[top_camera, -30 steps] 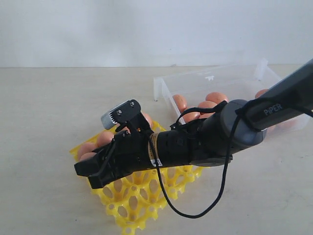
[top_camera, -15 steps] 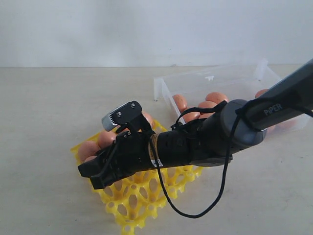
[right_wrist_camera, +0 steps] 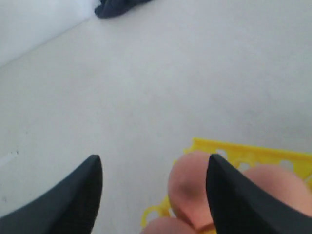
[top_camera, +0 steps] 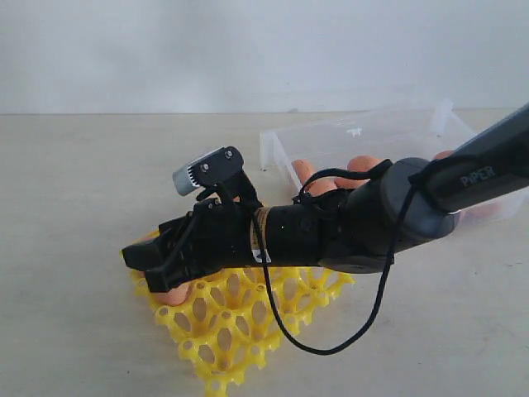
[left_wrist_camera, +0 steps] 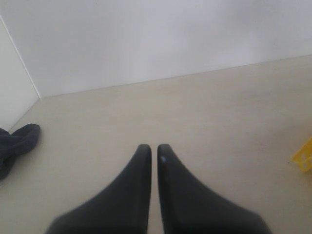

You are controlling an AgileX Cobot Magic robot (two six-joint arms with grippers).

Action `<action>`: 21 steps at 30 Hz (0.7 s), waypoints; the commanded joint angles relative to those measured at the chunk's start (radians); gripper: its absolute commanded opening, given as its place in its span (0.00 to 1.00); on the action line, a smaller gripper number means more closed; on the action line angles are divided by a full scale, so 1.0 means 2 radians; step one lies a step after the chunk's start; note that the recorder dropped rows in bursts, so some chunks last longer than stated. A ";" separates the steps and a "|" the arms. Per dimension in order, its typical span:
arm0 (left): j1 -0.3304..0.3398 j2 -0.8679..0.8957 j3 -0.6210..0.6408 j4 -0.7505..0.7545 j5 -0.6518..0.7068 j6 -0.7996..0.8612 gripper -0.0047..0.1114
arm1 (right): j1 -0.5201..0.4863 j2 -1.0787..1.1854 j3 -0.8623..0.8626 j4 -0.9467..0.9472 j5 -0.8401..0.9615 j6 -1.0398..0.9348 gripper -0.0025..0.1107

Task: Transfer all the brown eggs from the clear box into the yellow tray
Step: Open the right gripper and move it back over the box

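My right gripper point(top_camera: 142, 261) reaches across the left corner of the yellow tray point(top_camera: 240, 324), jaws open. In the right wrist view the right gripper point(right_wrist_camera: 153, 165) stands wide, with a brown egg point(right_wrist_camera: 189, 187) resting in the tray point(right_wrist_camera: 243, 148) beside one finger and no grip on it. Two more eggs point(right_wrist_camera: 275, 187) lie close by. One egg point(top_camera: 175, 294) shows under the gripper in the exterior view. The clear box point(top_camera: 347, 132) at the back right holds several eggs point(top_camera: 304, 171). My left gripper point(left_wrist_camera: 154, 148) is shut and empty over bare table.
The right arm and its black cable point(top_camera: 331, 347) hang over much of the tray. A dark cloth point(left_wrist_camera: 17, 144) lies on the table near a wall corner, also seen as the cloth point(right_wrist_camera: 117, 6) in the right wrist view. A yellow tray corner point(left_wrist_camera: 303, 156) shows beyond the left gripper.
The right gripper has opened wider and lifted a little, shifting left off the egg. The egg stays in the tray's left corner. The left gripper has stayed shut and still.
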 commanded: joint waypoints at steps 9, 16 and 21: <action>-0.002 -0.002 0.002 -0.001 -0.008 -0.002 0.08 | -0.001 -0.095 -0.003 0.095 -0.017 -0.133 0.45; -0.002 -0.002 0.002 -0.001 -0.008 -0.002 0.08 | -0.001 -0.227 -0.003 0.120 0.185 -0.175 0.02; -0.002 -0.002 0.002 -0.001 -0.010 -0.002 0.08 | -0.005 -0.281 -0.004 0.103 0.551 -0.354 0.02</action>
